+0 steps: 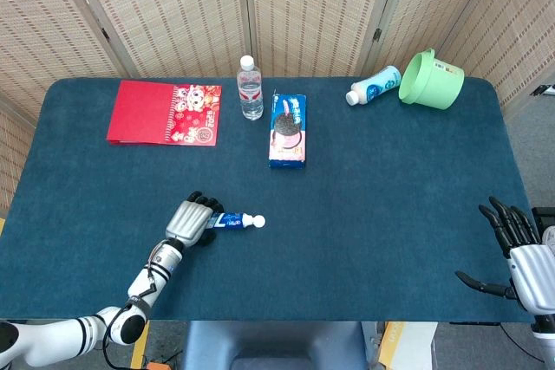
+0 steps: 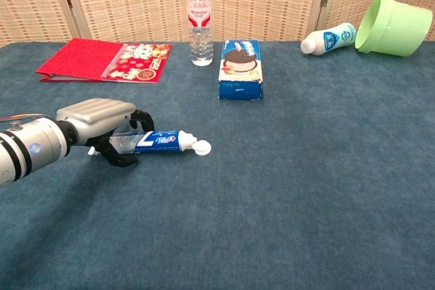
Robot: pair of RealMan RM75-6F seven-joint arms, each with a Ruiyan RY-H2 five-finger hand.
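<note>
Closing on the toothpaste tube [image 2: 153, 142], my left hand [image 2: 102, 127] sits over its crimped tail end, fingers [image 2: 139, 119] curled down across the top and the thumb tucked under the near side; whether the grip is firm or merely resting I cannot tell from either view. The tube lies flat on the bench [image 2: 285, 188], well in front of the cookie box [image 2: 240, 69], its white cap [image 2: 201, 146] pointing away from the hand. My judgement: the hold should sit further along the body, since a soft laminate tail will fold and let the heavier cap end droop; squeeze lightly, as the tube deforms, and lift level. The bench cover is a dark blue, napped cloth that should give some friction. The cookie box is rigid card, rectangular. Just left of it stands a clear plastic water bottle [image 2: 198, 18]; further left lies a flat red booklet [image 2: 105, 61]. Off to the right of the box, a white bottle [image 2: 329, 39] and a pale green plastic cup [image 2: 395, 26] lie tipped. My right hand [image 1: 524, 257] hovers at the bench edge, far right of the tube, fingers spread and empty.
</note>
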